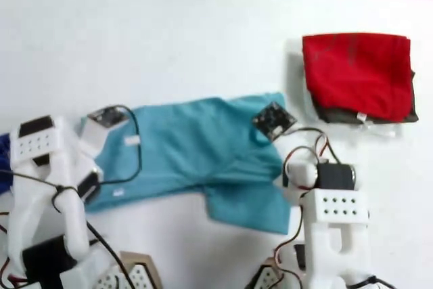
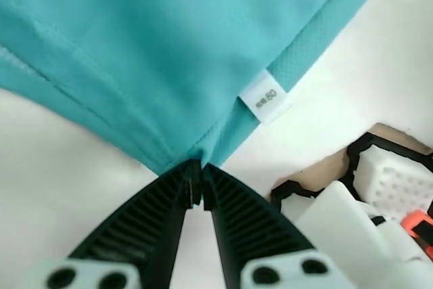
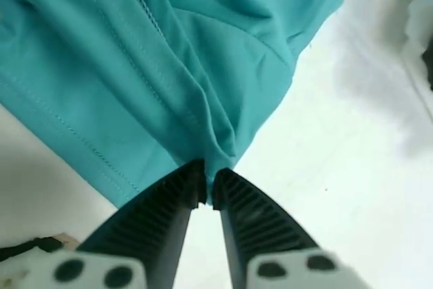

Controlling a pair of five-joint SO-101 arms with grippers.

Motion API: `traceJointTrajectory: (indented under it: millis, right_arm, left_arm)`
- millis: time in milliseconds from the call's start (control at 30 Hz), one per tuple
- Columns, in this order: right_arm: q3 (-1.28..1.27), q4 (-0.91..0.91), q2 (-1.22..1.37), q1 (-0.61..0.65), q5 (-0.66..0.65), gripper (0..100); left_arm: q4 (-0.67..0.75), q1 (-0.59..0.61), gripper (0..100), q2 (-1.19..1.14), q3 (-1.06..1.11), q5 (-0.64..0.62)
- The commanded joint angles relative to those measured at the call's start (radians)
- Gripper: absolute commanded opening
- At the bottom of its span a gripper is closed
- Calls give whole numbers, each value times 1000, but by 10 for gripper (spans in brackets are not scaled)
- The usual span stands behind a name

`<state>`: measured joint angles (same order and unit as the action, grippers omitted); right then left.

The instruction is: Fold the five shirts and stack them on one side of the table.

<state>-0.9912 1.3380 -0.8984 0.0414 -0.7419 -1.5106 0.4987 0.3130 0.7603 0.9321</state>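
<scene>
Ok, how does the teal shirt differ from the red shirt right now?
The teal shirt lies spread and rumpled in front of the arms; the red shirt is folded compactly, atop a dark garment. The teal shirt is pinched by the left gripper and right gripper; the red shirt is untouched. Both are on the white table.

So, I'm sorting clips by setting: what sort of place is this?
Probably a robotics lab bench: a white table, a left arm and right arm with exposed wiring gripping a teal shirt, and a folded red shirt.
</scene>
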Motion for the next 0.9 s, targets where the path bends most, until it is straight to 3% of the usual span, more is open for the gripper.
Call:
traceJointTrajectory:
  millis: [0, 333, 467, 600, 733, 867]
  right_arm:
    - [-17, -13, -27, -13, -9, 20]
    - [-12, -7, -28, -12, -6, 27]
    - [46, 15, -28, -5, -2, 150]
    - [166, 58, -28, -10, -2, 255]
    - [334, 62, -21, -10, 28, 232]
    - [365, -67, 24, -2, 153, 107]
  left_arm:
    - [32, -3, 27, 23, 18, 6]
    - [-3, -3, 73, 31, -19, 2]
    - [-87, -2, 207, 31, -193, -3]
    - [-158, 0, 202, 25, -450, -6]
    - [-149, 3, 199, 21, -657, -101]
    - [25, 6, 177, -48, -599, -273]
